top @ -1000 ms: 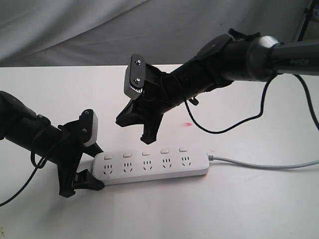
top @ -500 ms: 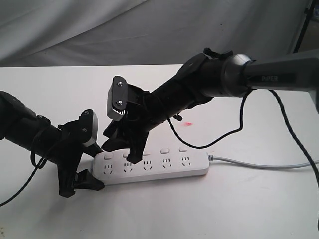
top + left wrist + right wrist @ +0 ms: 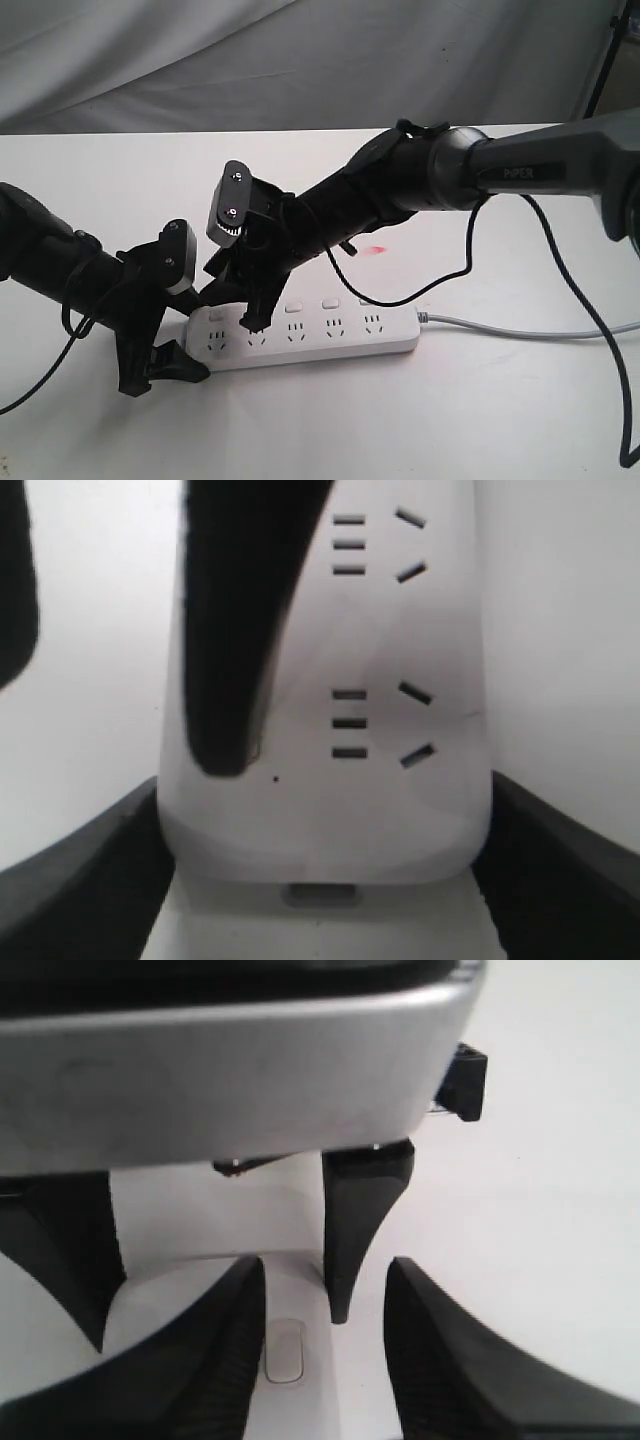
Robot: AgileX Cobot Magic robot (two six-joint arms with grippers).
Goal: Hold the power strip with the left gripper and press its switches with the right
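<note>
The white power strip point(image 3: 320, 340) lies on the white table, its grey cord point(image 3: 530, 331) running off to the right. My left gripper point(image 3: 195, 335) is shut on the strip's left end; in the left wrist view its fingers point(image 3: 85, 880) press both sides of the strip point(image 3: 400, 810). My right gripper point(image 3: 232, 308) reaches down across the strip's left part, jaws apart, one fingertip resting near the second of the switches point(image 3: 293, 305). In the right wrist view one switch point(image 3: 284, 1350) lies just beside a finger of the right gripper point(image 3: 325, 1262).
A small red mark point(image 3: 376, 249) sits on the table behind the strip. The right arm's black cable point(image 3: 450, 275) hangs in a loop above the strip's right end. A grey cloth point(image 3: 300, 60) hangs behind the table point(image 3: 450, 420).
My right gripper has come down and to the left, from above the strip's middle onto its left part. The left gripper and the strip have not moved.
</note>
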